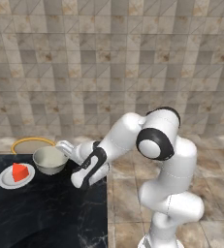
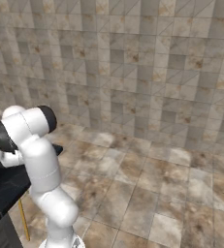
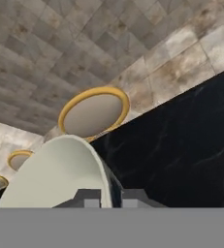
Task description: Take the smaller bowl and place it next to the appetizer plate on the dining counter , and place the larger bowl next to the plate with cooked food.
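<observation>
The smaller bowl (image 1: 50,160) sits on the dining counter (image 1: 45,208), just beside the appetizer plate (image 1: 15,176) with its one red wedge (image 1: 19,172), and both lie close to the slab's far edge. The gripper (image 1: 60,147) reaches over the bowl's right rim, jaws pinched shut on the rim, as best the hand view shows, where the wall of the bowl (image 3: 60,174) runs up between the fingertips. The counter's right edge drops to open tiled floor (image 2: 147,193) with wide free room beyond the arm. One bowl, one plate. Three gold-rimmed stools (image 3: 94,112) show beyond the slab in the hand view, one of them just behind the bowl. The slab is black marble with white veins; a mottled brown-grey tiled wall (image 1: 108,58) backs the room
</observation>
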Controlling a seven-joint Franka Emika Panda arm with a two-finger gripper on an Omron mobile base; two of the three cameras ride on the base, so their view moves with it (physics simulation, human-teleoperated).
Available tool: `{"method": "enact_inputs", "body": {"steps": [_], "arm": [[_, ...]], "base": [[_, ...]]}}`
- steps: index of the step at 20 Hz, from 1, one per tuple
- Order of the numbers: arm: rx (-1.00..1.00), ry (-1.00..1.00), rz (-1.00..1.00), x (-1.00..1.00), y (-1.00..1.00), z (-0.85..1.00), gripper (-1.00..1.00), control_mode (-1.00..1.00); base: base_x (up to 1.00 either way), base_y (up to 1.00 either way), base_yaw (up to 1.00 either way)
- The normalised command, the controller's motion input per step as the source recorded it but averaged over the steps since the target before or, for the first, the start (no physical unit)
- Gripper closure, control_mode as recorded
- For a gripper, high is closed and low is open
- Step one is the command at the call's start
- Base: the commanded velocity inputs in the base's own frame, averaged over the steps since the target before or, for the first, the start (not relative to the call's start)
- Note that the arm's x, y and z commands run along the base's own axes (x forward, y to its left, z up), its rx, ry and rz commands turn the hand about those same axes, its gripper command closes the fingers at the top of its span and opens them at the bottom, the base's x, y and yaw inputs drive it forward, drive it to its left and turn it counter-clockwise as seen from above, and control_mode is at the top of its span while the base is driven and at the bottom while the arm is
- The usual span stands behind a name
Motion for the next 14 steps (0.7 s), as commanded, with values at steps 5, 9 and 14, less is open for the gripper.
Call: {"method": "enact_inputs", "body": {"steps": [5, 9, 14], "arm": [[0.00, 0.00, 0.01, 0.00, 0.49, -0.01, 1.00, -1.00], [0.00, 0.00, 0.00, -0.32, 0.64, -0.01, 1.00, -1.00], [-0.01, -0.02, 0.00, -0.33, 0.38, -0.03, -1.00, -1.00]], "base": [[0.00, 0.00, 0.00], [0.00, 0.00, 0.00], [0.00, 0.00, 0.00]]}}
